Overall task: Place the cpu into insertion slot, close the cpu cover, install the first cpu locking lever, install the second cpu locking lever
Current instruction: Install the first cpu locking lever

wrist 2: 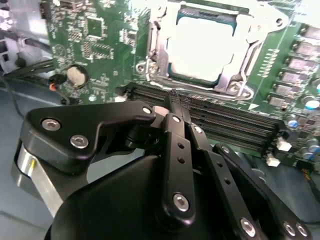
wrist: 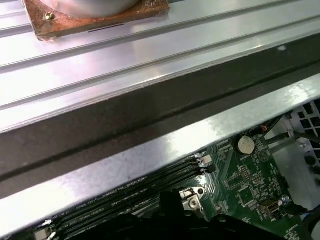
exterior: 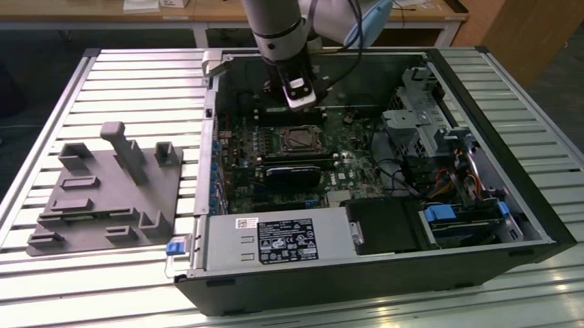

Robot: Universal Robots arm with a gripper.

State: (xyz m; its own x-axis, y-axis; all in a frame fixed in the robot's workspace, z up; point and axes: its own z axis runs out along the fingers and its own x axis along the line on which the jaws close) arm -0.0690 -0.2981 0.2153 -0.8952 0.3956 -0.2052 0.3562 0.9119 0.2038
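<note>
1 open computer case (exterior: 365,290) lies on its side on a worktop (exterior: 137,75) of ribbed silvery slats, nearer the edge at the exterior view's right. A grey moulded tray (exterior: 100,198) sits near the opposite edge. Behind the worktop are a wooden table (exterior: 228,14) on white legs and a dark floor.

The arm stands over the case, and its pincer (exterior: 299,102) hangs inside, just beside the insertion slot (exterior: 297,139). In the second wrist view the pincer (wrist 2: 174,100) is over the long memory slots (wrist 2: 225,117), and its 2 black fingers (wrist 2: 176,135) meet at the tips, gripping nothing.

The cpu (wrist 2: 200,47) lies in the slot. The cpu cover (wrist 2: 159,50) is down around it, with the chip showing through its window. A coin battery (wrist 2: 76,75) sits on the green board, well apart from the slot.
</note>
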